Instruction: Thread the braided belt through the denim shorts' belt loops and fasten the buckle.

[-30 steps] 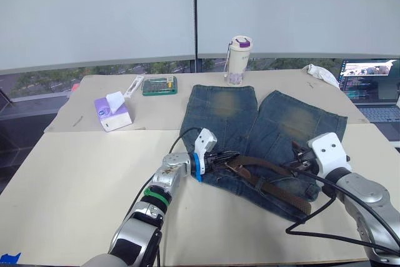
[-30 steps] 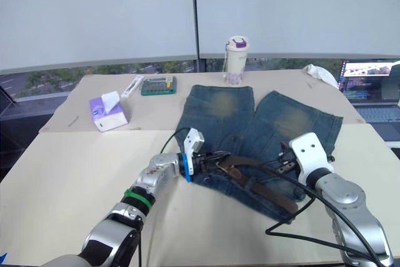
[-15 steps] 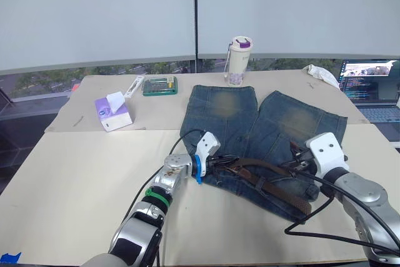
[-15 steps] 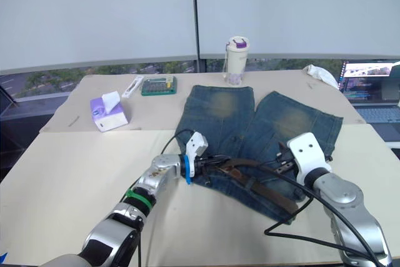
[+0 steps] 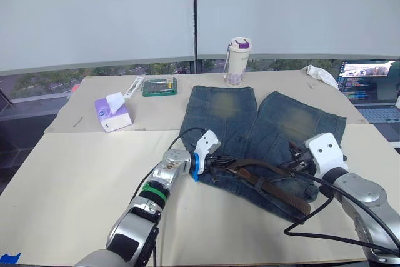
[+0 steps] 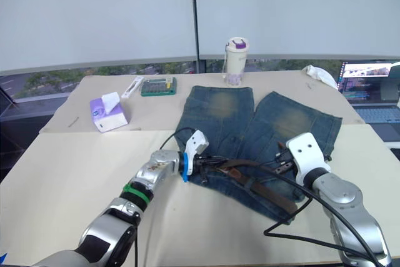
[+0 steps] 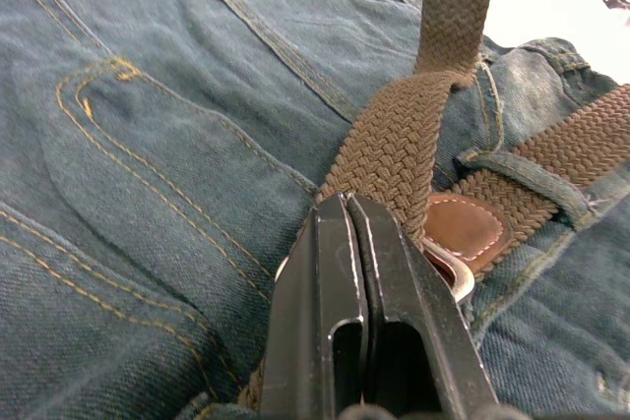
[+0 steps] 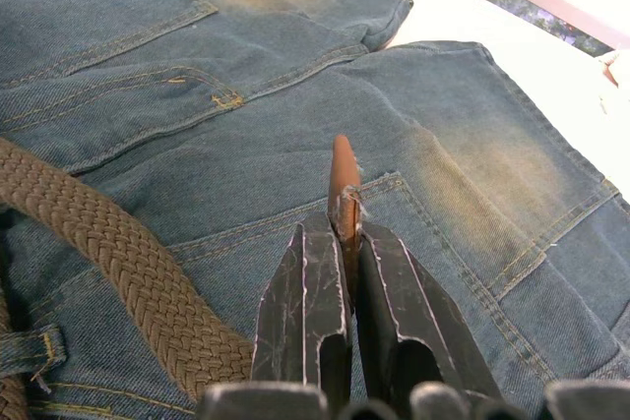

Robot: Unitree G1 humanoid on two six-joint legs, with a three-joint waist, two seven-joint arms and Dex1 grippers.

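Currently left gripper (image 7: 346,206) shut, empty, at braided belt (image 7: 394,159) beside buckle (image 7: 448,265); right gripper (image 8: 342,233) clamped on tapered tip, opposite waistband end.

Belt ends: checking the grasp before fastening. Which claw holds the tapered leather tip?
The right claw pinches the tapered tip of the braided belt; the left claw sits at the buckle end.

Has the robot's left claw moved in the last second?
Yes, slightly. The left gripper has sunk a little toward the denim shorts, with its fingers still shut.
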